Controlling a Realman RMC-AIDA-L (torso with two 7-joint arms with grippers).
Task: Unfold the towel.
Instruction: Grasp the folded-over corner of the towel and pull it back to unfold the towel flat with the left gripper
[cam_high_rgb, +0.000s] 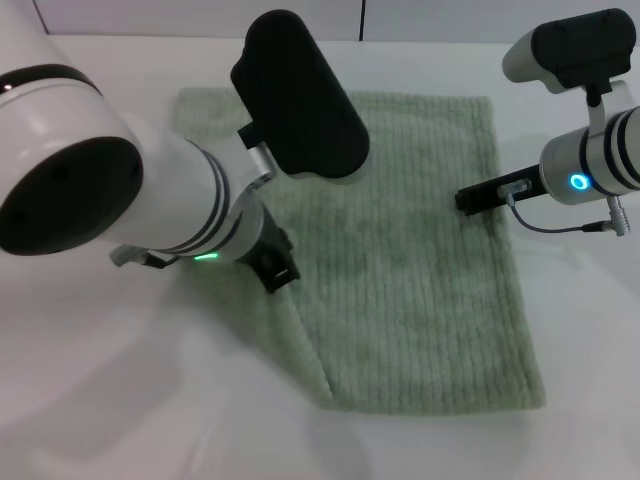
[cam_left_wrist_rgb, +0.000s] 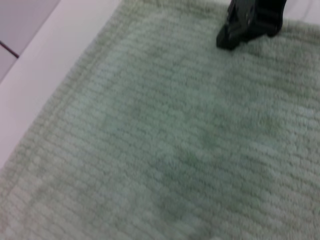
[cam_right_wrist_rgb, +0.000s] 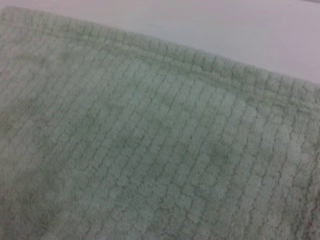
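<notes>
The pale green ribbed towel (cam_high_rgb: 420, 280) lies mostly flat on the white table, far larger than either gripper. Its left side ends in a slanted, slightly raised edge (cam_high_rgb: 305, 340) running toward the near corner. My left gripper (cam_high_rgb: 276, 266) holds that left edge up. At the towel's right edge my right gripper (cam_high_rgb: 482, 196) sits close above the cloth; it shows as a black block (cam_left_wrist_rgb: 247, 22) in the left wrist view. The towel (cam_left_wrist_rgb: 165, 140) fills that view. In the right wrist view the towel (cam_right_wrist_rgb: 150, 140) shows with its hemmed border (cam_right_wrist_rgb: 200, 62).
The white table (cam_high_rgb: 120, 400) surrounds the towel on all sides. My bulky left arm (cam_high_rgb: 110, 180) hides the towel's far-left part. A wall line runs along the back of the table.
</notes>
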